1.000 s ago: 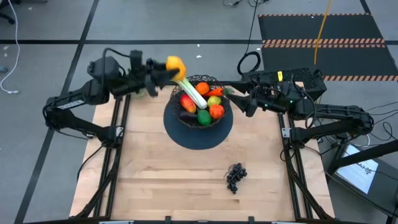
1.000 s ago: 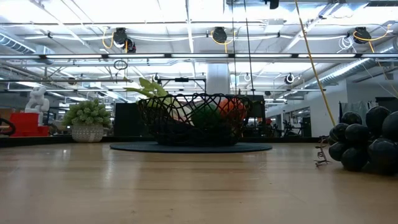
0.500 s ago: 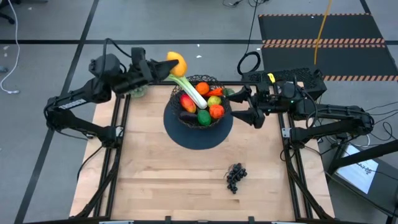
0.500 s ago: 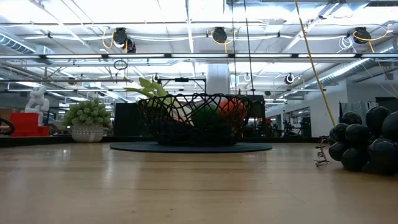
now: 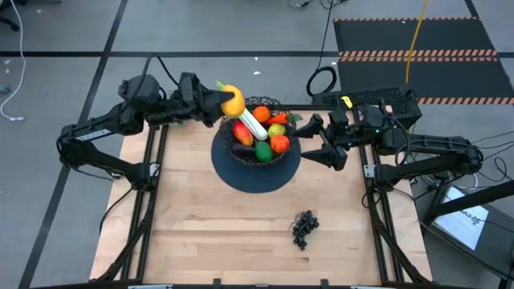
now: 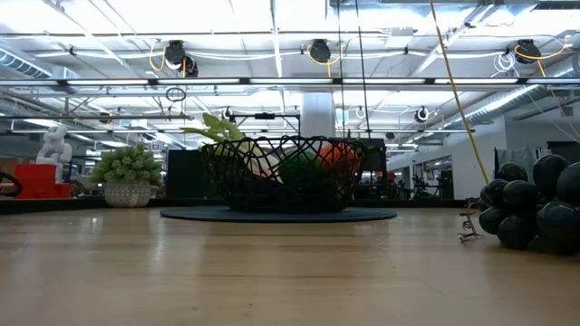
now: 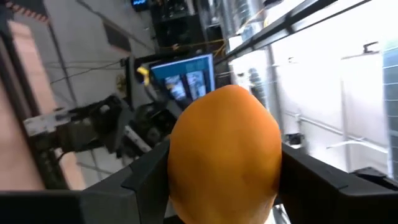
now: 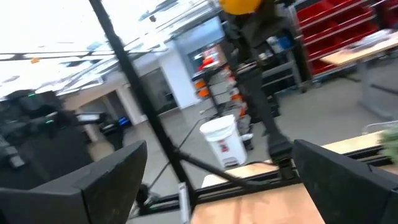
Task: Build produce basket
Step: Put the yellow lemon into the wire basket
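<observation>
Left gripper (image 5: 222, 99) moved its clamped lemon (image 5: 232, 101) over basket (image 5: 273, 104) rim at 10 o'clock; next release. Right gripper (image 5: 312, 138) open, empty.

This is a robotics lab or workshop set in a large open industrial hall. The pale wooden tabletop (image 5: 241, 225) sits on a black metal frame over a grey tiled floor (image 5: 64, 32), with a black floor mat edged in orange-and-white hazard stripes (image 5: 418, 54) nearby. Behind the table, the low view shows long white ceiling strip lights (image 6: 272, 36), exposed pipes and hanging cable reels (image 6: 319, 50). The right wrist view catches what seem to be red storage bins on shelving (image 8: 329, 18) and a white bucket (image 8: 225, 140).
</observation>
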Controlling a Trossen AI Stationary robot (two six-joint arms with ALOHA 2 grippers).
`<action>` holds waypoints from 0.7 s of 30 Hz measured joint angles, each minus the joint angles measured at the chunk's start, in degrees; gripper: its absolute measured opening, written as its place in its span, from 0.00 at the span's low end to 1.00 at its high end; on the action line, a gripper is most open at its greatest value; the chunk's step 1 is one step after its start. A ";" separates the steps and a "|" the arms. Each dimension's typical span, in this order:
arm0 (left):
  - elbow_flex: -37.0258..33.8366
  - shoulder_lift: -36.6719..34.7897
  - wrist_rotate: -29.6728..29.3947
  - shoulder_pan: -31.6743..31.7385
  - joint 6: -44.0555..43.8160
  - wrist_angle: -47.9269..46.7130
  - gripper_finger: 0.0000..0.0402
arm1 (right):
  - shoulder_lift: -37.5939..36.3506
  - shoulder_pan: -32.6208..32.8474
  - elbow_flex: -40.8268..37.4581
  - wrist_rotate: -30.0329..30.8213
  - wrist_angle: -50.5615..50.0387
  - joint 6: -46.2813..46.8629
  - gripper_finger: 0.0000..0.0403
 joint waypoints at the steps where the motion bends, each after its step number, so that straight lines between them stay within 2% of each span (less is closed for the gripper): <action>1: -0.02 0.02 0.28 0.00 -0.06 -0.80 0.61 | 0.00 0.00 0.00 -1.10 -0.04 0.46 0.98; 4: -0.02 0.02 1.07 0.00 0.27 -2.56 0.61 | 0.00 0.02 0.00 -2.89 -0.18 2.04 0.98; 21: -0.02 0.02 1.13 0.00 9.63 -4.67 0.61 | 0.02 0.04 0.00 -2.92 -0.38 4.42 0.98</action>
